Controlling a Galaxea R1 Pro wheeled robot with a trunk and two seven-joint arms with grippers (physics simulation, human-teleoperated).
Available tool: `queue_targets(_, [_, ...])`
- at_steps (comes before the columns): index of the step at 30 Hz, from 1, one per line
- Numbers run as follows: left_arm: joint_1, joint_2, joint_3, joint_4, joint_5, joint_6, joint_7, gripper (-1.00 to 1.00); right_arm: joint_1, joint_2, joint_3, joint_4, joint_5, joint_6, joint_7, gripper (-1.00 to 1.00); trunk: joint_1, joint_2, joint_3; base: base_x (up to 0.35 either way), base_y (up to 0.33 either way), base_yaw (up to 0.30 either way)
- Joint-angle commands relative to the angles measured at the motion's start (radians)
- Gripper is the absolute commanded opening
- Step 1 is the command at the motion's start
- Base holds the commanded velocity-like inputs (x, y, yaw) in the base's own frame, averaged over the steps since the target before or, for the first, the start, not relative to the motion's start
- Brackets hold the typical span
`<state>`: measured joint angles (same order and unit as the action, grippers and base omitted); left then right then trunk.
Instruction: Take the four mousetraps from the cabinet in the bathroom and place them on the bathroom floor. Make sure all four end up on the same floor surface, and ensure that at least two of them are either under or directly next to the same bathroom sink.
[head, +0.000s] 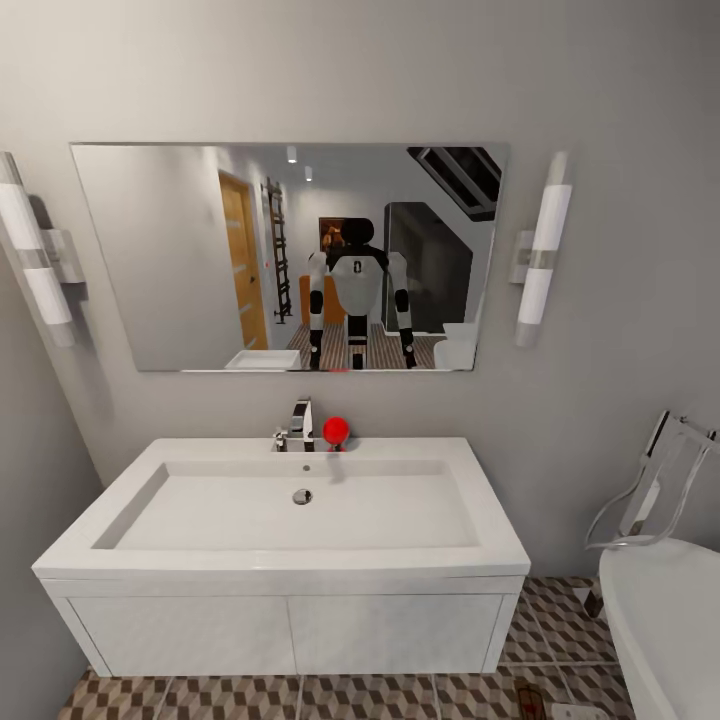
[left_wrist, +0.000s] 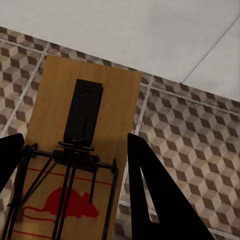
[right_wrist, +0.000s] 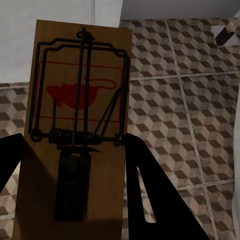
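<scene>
From the head, the sink (head: 300, 520) stands straight ahead over the floor (head: 250, 697). At the left wrist, the left gripper (left_wrist: 70, 165) looks shut on a trap (left_wrist: 85, 150) above tiles by the white unit (left_wrist: 125, 35); lower it flat. At the right wrist, the right gripper (right_wrist: 70, 165) likewise pinches its trap (right_wrist: 75, 115); set it beside the sink.

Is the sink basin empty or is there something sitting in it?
Empty. In the head view the sink basin shows only its drain; the red ball sits up on the back ledge beside the faucet.
</scene>
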<state>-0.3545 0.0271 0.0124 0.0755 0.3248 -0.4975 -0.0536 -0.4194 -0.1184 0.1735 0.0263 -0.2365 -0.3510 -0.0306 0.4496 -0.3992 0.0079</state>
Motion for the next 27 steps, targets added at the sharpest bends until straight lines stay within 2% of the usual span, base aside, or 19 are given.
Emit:
queue_targets(1, [-0.001,0.000,0.001,0.004,0.004,-0.005,-0.008,-1.00,-0.001,0.000,0.009,0.003,-0.011,-0.005,0.003,-1.00,0.000,-0.001,0.000,0.000,0.000,0.000])
queue_targets(11, [-0.001,-0.008,0.001,0.005,0.004,-0.002,-0.008,-1.00,-0.001,0.003,0.009,0.002,-0.007,-0.004,0.011,-1.00,0.000,-0.001,0.000,0.000,0.000,0.000])
queue_targets(13, [-0.001,-0.012,0.000,0.005,0.003,-0.002,-0.010,-1.00,-0.001,0.004,0.009,0.002,0.003,-0.004,0.014,-1.00,0.000,-0.001,0.000,0.000,0.000,0.000])
queue_targets(15, [-0.001,-0.027,0.000,0.004,0.002,-0.002,-0.011,-1.00,-0.001,0.004,0.009,0.001,0.027,-0.003,0.027,-1.00,0.000,-0.001,0.000,0.000,0.000,0.000])
queue_targets(18, [-0.001,-0.043,0.000,0.004,0.002,-0.003,-0.012,-1.00,-0.001,0.004,0.009,0.001,0.070,-0.003,0.125,-1.00,0.000,-0.001,0.000,0.000,0.000,0.000])
queue_targets(20, [-0.001,-0.050,-0.003,0.004,0.003,-0.003,-0.012,-1.00,-0.001,0.003,0.009,0.002,0.084,-0.005,0.201,-1.00,0.000,-0.001,0.000,0.000,0.000,0.000])
queue_targets(21, [-0.001,-0.052,-0.004,0.004,0.003,-0.003,-0.012,-1.00,-0.001,0.001,0.008,0.002,0.086,-0.005,0.218,-1.00,0.000,-0.001,0.000,0.000,0.000,0.000])
queue_targets(23, [-0.001,-0.054,-0.007,0.004,0.003,-0.003,-0.012,-1.00,-0.001,-0.001,0.005,0.002,0.087,-0.007,0.215,-1.00,0.000,-0.001,0.000,0.000,0.000,0.000])
queue_targets(27, [-0.003,-0.050,-0.009,0.000,0.001,-0.002,-0.011,-1.00,-0.001,-0.002,0.008,0.001,0.096,-0.005,0.144,-1.00,0.000,-0.001,0.000,0.000,0.000,0.000])
